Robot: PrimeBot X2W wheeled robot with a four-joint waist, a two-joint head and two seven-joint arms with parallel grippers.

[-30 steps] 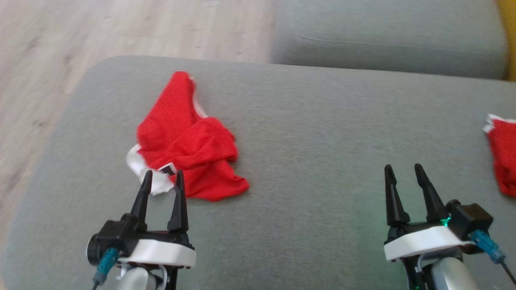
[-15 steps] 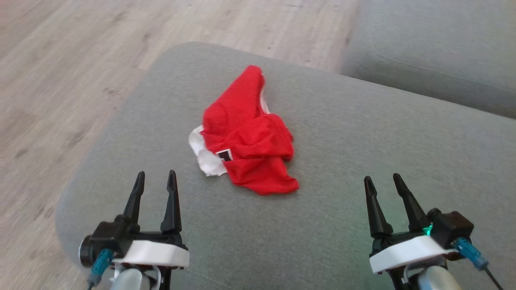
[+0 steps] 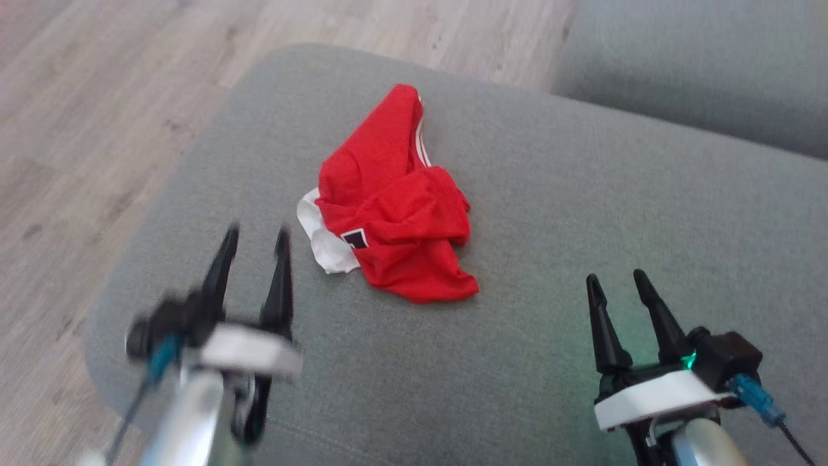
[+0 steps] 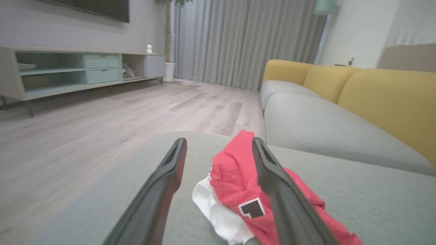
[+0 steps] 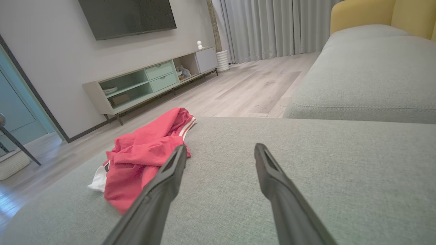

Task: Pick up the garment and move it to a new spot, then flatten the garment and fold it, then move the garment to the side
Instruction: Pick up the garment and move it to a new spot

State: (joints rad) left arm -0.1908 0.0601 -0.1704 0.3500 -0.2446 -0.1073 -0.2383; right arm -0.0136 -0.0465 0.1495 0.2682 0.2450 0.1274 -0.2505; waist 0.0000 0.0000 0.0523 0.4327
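Left gripper [image 3: 257, 230]: fingers spread wide, nothing between them, low over the sofa seat [image 3: 550, 213] near its left edge. It is blurred in the head view, so it reads as mid-reach. Its wrist view frames the near end of the garment [image 3: 394, 233] between and just beyond the two fingers, which looks like a line-up for a pinch on that end. Right gripper [image 3: 616, 276]: also spread and empty, over bare cushion, well apart from the cloth on its left side. It is probably parked open so it's free to take a second corner or help flatten. The garment is a red crumpled heap on the left part of the seat, touching neither gripper. A white patch [image 3: 323, 243] and a black label [image 3: 354, 239] sit at the end nearest the left gripper, and the striped hem points toward the far edge. It is folded over itself, so one pinch may lift only a layer rather than the whole thing. The heap sits near the rounded corner with floor [image 3: 97, 97] beyond, while the open cushion to the right gives room to spread it, likely why the move comes first. Pick not yet made.
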